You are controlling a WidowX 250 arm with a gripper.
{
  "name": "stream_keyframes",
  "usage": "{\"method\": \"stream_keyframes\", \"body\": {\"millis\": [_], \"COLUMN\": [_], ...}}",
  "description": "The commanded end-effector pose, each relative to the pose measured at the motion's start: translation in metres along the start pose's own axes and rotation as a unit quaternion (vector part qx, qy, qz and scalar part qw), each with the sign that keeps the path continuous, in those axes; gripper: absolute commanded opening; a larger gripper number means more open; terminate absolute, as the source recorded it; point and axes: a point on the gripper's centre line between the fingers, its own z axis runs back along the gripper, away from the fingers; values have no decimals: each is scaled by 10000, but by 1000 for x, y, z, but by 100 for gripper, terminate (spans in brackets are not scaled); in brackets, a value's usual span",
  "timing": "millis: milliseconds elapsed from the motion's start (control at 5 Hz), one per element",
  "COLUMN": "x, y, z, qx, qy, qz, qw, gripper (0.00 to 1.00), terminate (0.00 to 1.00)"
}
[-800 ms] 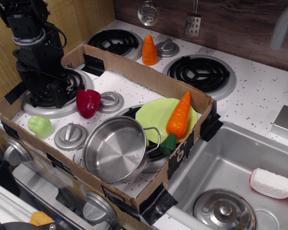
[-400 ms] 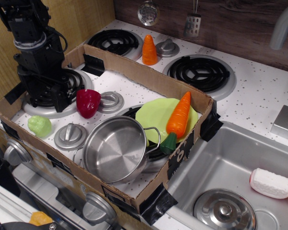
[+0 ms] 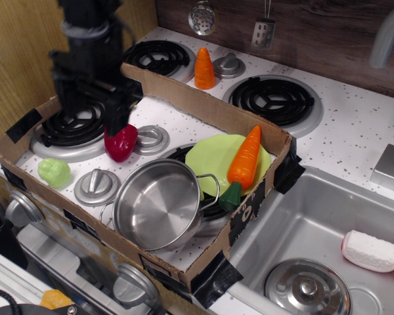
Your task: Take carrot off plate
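The carrot (image 3: 244, 159) is long and glossy orange with a dark green stem end. It lies tilted across the right side of the lime-green plate (image 3: 209, 157), its green end over the plate's front rim by the cardboard wall. My gripper (image 3: 115, 113) hangs far to the left of the plate, just above a dark red toy (image 3: 120, 142). It is dark and motion-blurred, so I cannot tell how the jaws stand. It holds nothing that I can see.
A steel pot (image 3: 159, 205) stands against the plate's left front. A low cardboard wall (image 3: 203, 105) rings the stove area. A green toy (image 3: 54, 172) lies at the left, a short orange cone (image 3: 204, 68) at the back, and the sink (image 3: 328, 216) is on the right.
My arm has risen from the left burner and moved right, toward the dark red toy. The carrot, plate and pot have not moved.
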Motion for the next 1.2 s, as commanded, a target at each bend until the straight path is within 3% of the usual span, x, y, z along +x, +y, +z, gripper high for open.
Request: {"method": "stream_keyframes", "body": {"millis": [0,200,600,1000], "x": [19,23,24,34], "y": [-33,-59,-93,-118], "z": [41,52,42,15], "qx": [-399,-598,-804,-757], "qy": [-273,-178,-544,-759], "qz": [756,1066,874,389], "qw": [9960,9923,9914,9935], "gripper": [100,100,100,100], "terminate": [0,0,0,0]}}
